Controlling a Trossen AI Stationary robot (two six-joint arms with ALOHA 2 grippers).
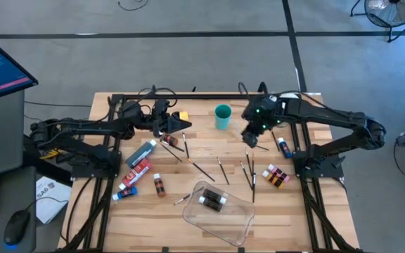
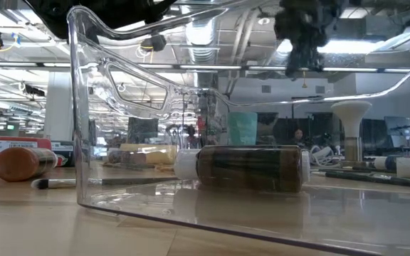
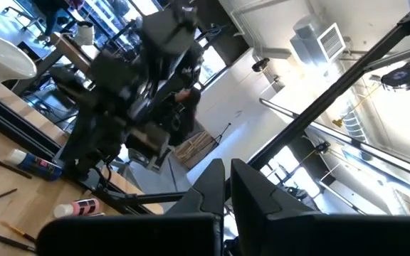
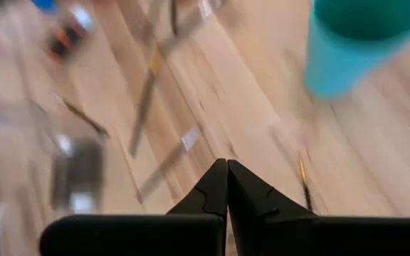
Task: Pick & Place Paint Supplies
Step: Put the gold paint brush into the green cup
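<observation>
Right tool (image 1: 251,138) closed, empty, hovering beside teal cup (image 1: 222,116); nearest brushes (image 1: 249,172) lie just toward the bench front, long axes front-to-back; left tool (image 1: 185,125) closed, farther.

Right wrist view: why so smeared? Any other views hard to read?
Right wrist view: motion blur streaks the brushes and teal cup. Low view: the clear tray wall distorts and reflects the ceiling lights. Left wrist view: the other arm is blurred. High view: crisp.

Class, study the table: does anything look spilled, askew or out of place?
Nothing looks spilled or broken. The paint brushes and paint tubes lie scattered at odd angles, and only two bottles lie inside the clear tray.
</observation>
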